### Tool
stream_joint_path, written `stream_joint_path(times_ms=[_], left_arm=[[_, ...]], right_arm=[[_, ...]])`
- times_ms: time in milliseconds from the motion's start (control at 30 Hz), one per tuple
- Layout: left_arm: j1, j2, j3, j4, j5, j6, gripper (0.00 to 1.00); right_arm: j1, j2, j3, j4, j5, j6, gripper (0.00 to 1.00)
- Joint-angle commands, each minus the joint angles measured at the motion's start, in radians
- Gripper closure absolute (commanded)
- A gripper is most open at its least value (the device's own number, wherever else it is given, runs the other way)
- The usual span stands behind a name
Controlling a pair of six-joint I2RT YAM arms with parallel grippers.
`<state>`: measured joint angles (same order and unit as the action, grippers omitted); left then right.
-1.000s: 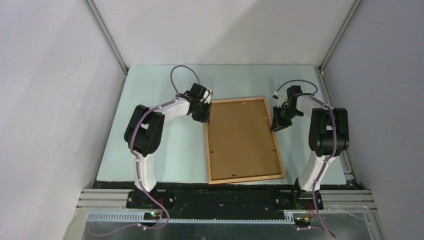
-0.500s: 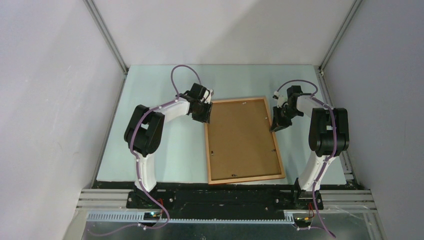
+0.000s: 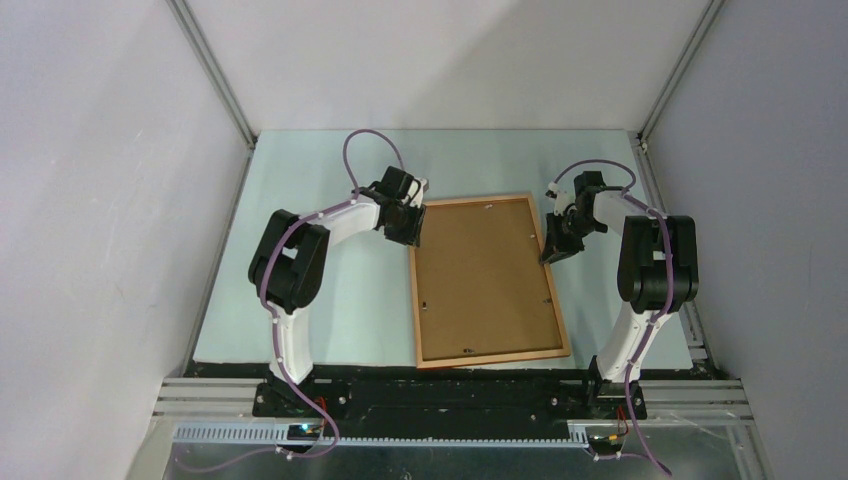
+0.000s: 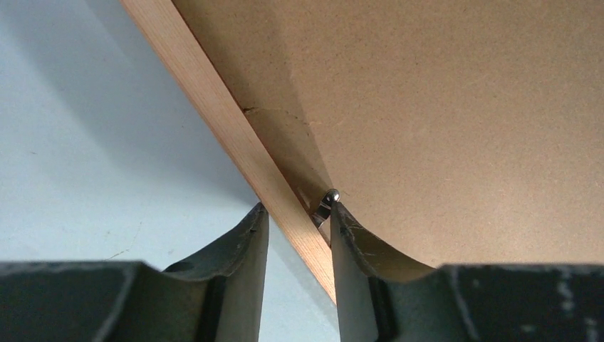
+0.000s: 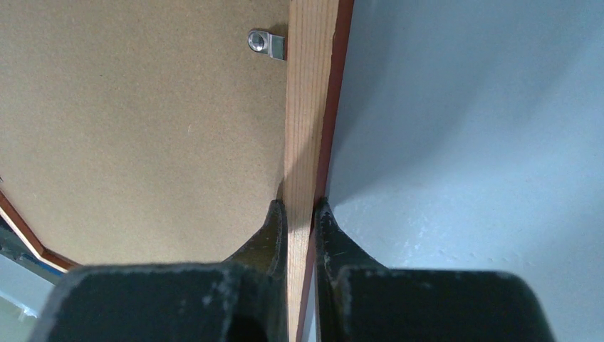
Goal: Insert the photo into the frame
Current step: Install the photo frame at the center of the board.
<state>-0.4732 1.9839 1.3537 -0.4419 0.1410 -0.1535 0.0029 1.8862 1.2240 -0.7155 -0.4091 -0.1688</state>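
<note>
The frame lies back-up on the table, a brown backing board filling it. The photo is hidden. My left gripper stands open astride the frame's left rail. Its right finger touches a small metal tab at the board's edge, while the left finger has its tip at the rail's outer edge. My right gripper is shut on the frame's right rail, one finger on either side.
A second metal tab sits on the backing board near the right rail. The pale green table top is walled in by grey panels left, right and behind. The frame's near edge lies close to the table's front edge.
The left gripper's jaws have spread a little wider around the left rail. Both arms and the frame stay where they were.
</note>
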Motion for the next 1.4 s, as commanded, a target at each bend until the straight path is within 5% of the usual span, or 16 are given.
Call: stream_joint_path(times_ms=[0, 867, 933, 1133, 1367], left_arm=[[-0.012, -0.008, -0.026, -0.025, -0.022, 0.036, 0.64], [-0.012, -0.019, -0.014, -0.035, -0.067, 0.093, 0.92], [-0.011, -0.018, -0.010, -0.037, -0.068, 0.098, 0.87], [-0.012, -0.021, 0.004, -0.046, -0.066, 0.095, 0.48], [-0.010, -0.049, 0.000, -0.062, -0.057, 0.095, 0.22]], right_arm=[[-0.007, 0.022, -0.014, -0.020, -0.069, 0.001, 1.00], [-0.012, 0.022, -0.014, -0.013, -0.068, 0.006, 1.00], [-0.012, 0.022, -0.014, -0.008, -0.068, 0.015, 1.00], [-0.013, 0.026, -0.014, 0.007, -0.061, 0.053, 1.00], [-0.040, 0.046, -0.009, 0.039, -0.088, 0.134, 1.00]])
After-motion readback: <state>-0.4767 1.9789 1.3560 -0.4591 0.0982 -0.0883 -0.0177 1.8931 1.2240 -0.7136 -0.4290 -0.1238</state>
